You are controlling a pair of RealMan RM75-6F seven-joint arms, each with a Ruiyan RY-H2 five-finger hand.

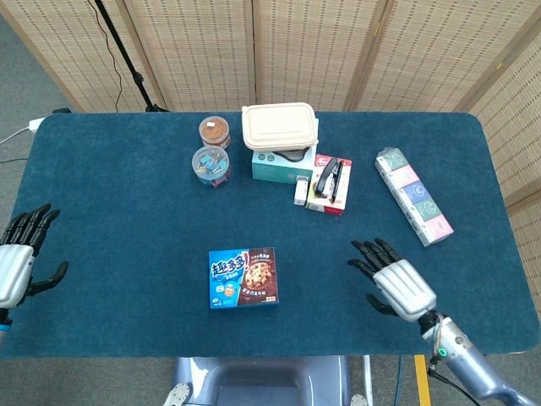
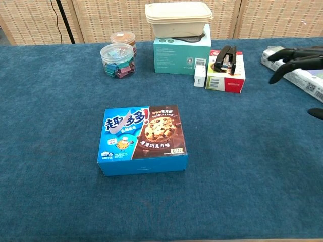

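We saw the right hand (image 1: 396,283) hovering over the blue tabletop (image 1: 118,169) at about 4 o'clock in the head view, palm down, its fingers (image 1: 369,252) spread apart and holding nothing. In the chest view only those dark fingertips (image 2: 288,56) showed, entering at 3 o'clock in front of the long pastel packet (image 2: 282,59).

The cookie box (image 1: 243,277) lay flat near the tabletop's front edge, at about 9 o'clock from the right hand and well apart from it; the long pastel packet was nearer that hand.

The left hand (image 1: 17,258) hung at the tabletop's edge at 9 o'clock in the head view, fingers apart and empty, well away from everything.

Toward 12 o'clock stood a teal box (image 1: 277,163) with a cream lidded container (image 1: 280,127) on top. Just at its 9 o'clock stood two clear tubs, one of coloured clips (image 1: 210,165) and one with a brown top (image 1: 215,131). At its 4 o'clock a black stapler (image 1: 330,178) rested on a red-and-white box (image 1: 329,196).
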